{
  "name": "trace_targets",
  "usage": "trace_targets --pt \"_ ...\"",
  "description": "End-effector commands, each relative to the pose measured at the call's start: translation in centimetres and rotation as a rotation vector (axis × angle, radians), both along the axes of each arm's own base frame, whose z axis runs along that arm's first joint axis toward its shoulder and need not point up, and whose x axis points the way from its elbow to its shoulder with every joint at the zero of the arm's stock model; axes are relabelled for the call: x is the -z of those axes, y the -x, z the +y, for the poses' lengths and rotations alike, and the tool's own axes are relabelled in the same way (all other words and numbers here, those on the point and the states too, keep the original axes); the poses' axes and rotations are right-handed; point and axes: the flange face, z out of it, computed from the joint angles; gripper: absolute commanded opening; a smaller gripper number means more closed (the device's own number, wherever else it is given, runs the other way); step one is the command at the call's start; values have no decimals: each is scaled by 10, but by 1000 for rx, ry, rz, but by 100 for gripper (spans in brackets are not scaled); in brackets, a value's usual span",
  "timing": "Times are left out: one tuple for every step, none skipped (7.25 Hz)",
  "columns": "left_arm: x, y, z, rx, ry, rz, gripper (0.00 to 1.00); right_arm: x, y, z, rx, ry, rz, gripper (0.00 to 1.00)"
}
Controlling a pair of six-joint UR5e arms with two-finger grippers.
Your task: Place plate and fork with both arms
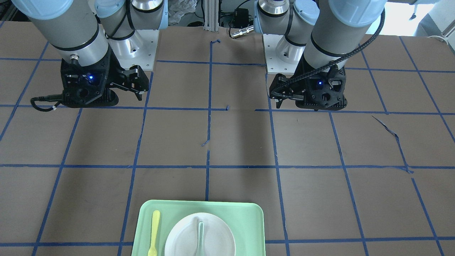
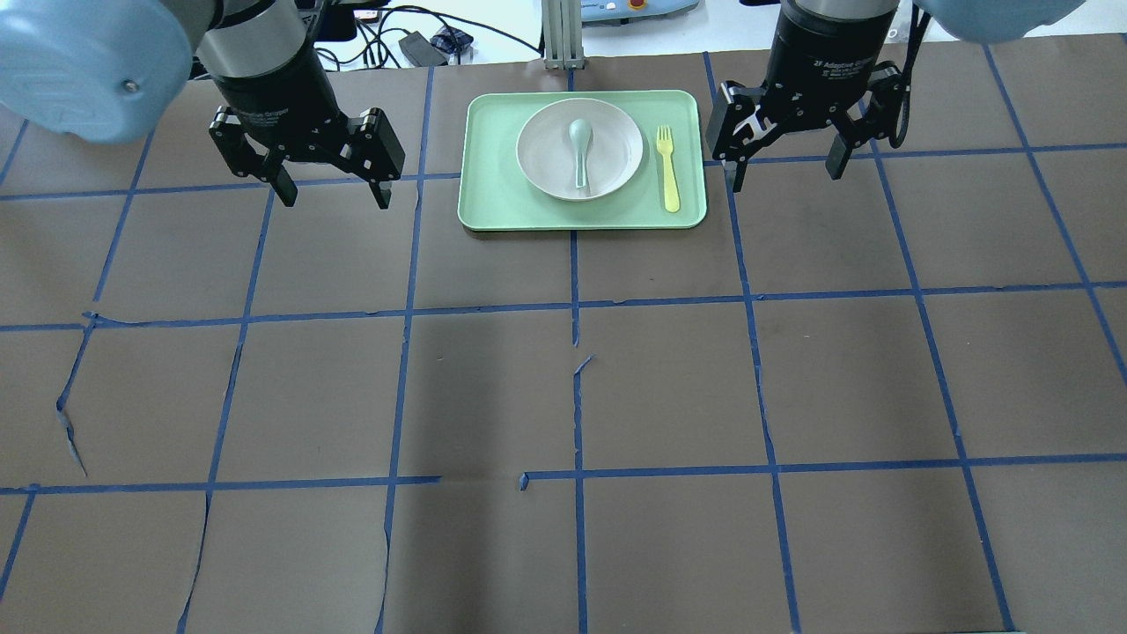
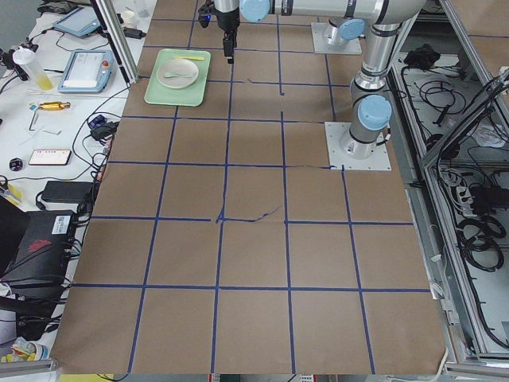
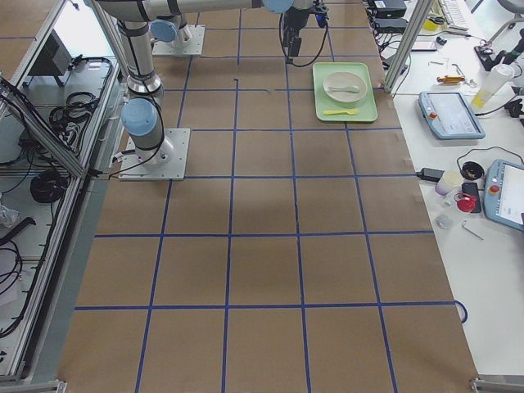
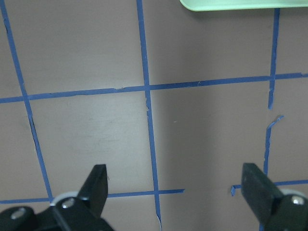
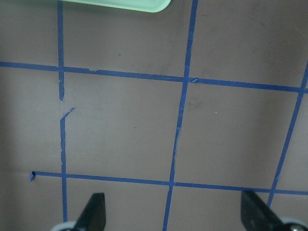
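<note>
The off-white plate (image 2: 609, 165) lies on the light green tray (image 2: 493, 207) at the table's far middle, and a grey-green spoon (image 2: 578, 150) rests in it. The pale yellow fork (image 2: 669, 172) lies on the tray right of the plate, tines pointing away from the robot. My left gripper (image 2: 333, 195) hangs open and empty left of the tray. My right gripper (image 2: 784, 178) hangs open and empty right of it. The front-facing view shows the plate (image 1: 218, 236), the fork (image 1: 155, 231) and the tray (image 1: 249, 217) at its bottom edge.
The brown table (image 2: 563, 396) is gridded with blue tape. The left wrist view shows only a tray corner (image 5: 240, 4) above its open fingers (image 5: 96, 180). The right wrist view shows a tray edge (image 6: 120, 3). Beyond the table's far edge are cables, a tablet (image 4: 446, 115) and bottles.
</note>
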Motion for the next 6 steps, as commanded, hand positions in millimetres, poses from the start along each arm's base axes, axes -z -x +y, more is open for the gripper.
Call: trace_targets --pt "-4 -4 8 10 -33 -52 100 -2 1 0 0 9 10 100" --pt "-2 -2 7 15 -38 -52 100 1 -1 -2 1 7 -1 100" --pt "-5 -1 9 14 -33 -48 100 2 -1 -2 0 7 -1 100" --pt "-8 5 10 7 -31 16 100 0 1 -2 0 9 10 100" --pt "-5 6 10 7 -38 25 100 -2 1 -1 0 12 9 100" --pt "-7 6 11 6 -38 26 100 0 0 -1 -1 7 1 100"
